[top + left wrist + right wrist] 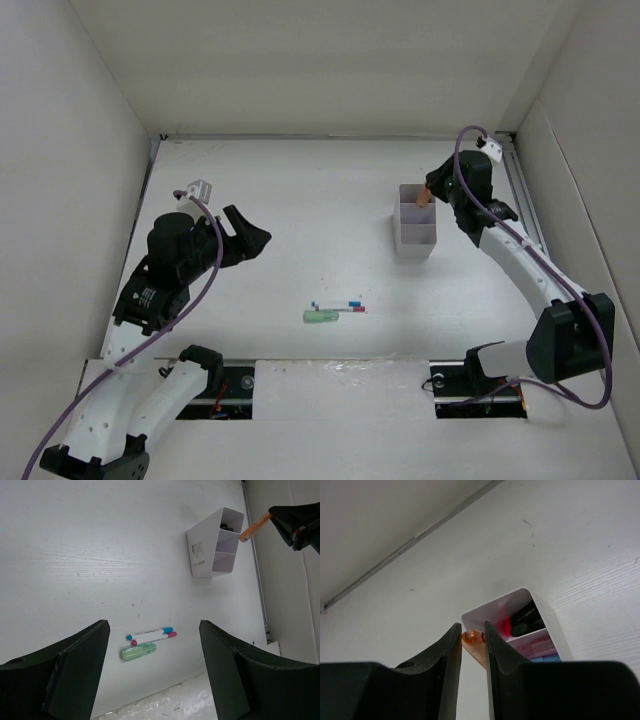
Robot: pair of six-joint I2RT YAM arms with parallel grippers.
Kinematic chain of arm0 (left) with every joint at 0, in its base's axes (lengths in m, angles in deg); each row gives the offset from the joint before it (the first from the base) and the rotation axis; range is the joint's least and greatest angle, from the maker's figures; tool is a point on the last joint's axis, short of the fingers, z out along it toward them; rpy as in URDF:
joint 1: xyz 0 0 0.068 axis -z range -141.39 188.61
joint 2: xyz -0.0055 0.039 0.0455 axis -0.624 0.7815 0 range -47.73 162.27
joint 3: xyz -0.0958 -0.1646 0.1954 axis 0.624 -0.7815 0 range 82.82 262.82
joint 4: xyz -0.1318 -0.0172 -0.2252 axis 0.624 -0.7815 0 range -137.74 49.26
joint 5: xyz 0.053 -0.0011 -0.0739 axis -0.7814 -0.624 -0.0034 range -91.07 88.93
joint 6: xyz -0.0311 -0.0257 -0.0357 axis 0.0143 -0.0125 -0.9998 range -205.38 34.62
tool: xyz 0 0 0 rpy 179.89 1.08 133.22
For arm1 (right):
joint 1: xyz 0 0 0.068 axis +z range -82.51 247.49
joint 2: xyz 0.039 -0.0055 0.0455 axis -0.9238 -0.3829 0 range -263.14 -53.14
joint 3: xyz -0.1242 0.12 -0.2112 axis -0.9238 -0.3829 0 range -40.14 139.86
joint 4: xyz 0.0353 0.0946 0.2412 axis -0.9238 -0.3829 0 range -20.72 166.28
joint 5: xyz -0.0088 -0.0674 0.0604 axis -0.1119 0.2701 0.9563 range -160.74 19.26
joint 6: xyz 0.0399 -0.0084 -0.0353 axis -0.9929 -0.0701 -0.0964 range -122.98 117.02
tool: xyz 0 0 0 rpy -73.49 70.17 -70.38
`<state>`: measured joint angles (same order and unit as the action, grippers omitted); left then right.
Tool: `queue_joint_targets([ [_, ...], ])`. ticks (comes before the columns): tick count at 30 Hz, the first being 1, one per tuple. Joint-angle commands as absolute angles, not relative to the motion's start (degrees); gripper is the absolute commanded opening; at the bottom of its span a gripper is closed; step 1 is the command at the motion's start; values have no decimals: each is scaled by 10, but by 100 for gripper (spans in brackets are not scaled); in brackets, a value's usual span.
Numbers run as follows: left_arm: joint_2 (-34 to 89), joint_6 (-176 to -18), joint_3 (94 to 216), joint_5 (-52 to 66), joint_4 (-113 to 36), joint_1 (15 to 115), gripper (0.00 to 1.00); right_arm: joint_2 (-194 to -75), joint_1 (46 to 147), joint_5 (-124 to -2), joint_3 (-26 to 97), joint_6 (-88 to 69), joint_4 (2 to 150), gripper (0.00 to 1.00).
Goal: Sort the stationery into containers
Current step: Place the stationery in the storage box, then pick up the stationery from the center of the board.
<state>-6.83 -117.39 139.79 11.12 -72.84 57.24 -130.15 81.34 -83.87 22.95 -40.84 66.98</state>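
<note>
My right gripper (432,192) is shut on an orange marker (475,644), also seen from above (423,197), and holds it over the far end of the white divided box (416,229). The box (520,611) holds a black and pink marker in its far compartment and blue and pink ones nearer. The box (214,542) and the orange marker (253,526) also show in the left wrist view. A green marker (319,316), a blue-capped pen (336,303) and a pink-capped pen (345,309) lie together on the table. My left gripper (250,236) is open and empty, above and left of them (137,652).
White walls enclose the table on the left, back and right. A metal rail (524,190) runs along the right edge behind the box. The arm bases (205,375) sit at the near edge.
</note>
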Motion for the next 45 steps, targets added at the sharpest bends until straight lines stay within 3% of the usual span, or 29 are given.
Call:
queue_joint_targets([
  [1, -80, -1177, 1391, 126, -696, 572, 70, -1296, 803, -885, 196, -440, 783, 12],
  [10, -75, -1177, 1396, 119, -706, 572, 70, -1313, 819, -921, 165, -434, 839, 12],
  [14, -75, -1172, 1396, 113, -706, 572, 70, -1313, 826, -945, 143, -434, 845, 23],
  [17, -75, -1172, 1396, 107, -706, 572, 70, -1318, 826, -945, 136, -434, 845, 23],
  [20, -80, -1172, 1402, 107, -706, 572, 70, -1306, 831, -950, 121, -429, 845, 35],
  [21, -80, -1172, 1402, 107, -706, 572, 70, -1300, 831, -955, 114, -429, 845, 49],
  [22, -80, -1172, 1402, 107, -706, 572, 70, -1289, 837, -955, 108, -429, 845, 56],
  [25, -86, -1172, 1402, 102, -700, 572, 70, -1281, 837, -950, 114, -416, 823, 66],
  [28, -98, -1172, 1397, 102, -688, 572, 70, -1259, 844, -934, 127, -405, 794, 67],
  [31, -103, -1172, 1397, 97, -688, 572, 70, -1224, 871, -893, 146, -394, 740, 56],
  [32, -103, -1172, 1402, 90, -688, 572, 70, -1216, 891, -834, 146, -383, 706, 44],
  [34, -103, -1172, 1407, 83, -693, 572, 70, -1210, 919, -771, 163, -357, 662, 30],
  [35, -108, -1166, 1413, 76, -693, 572, 70, -1210, 935, -702, 168, -346, 615, 16],
  [38, -103, -1160, 1435, 63, -700, 572, 70, -1241, 1020, -631, 185, -309, 540, 0],
  [43, -74, -1154, 1473, 57, -700, 572, 70, -1299, 1182, -589, 185, -293, 489, 0],
  [45, -68, -1154, 1481, 57, -695, 572, 70, -1335, 1207, -589, 190, -286, 489, 9],
])
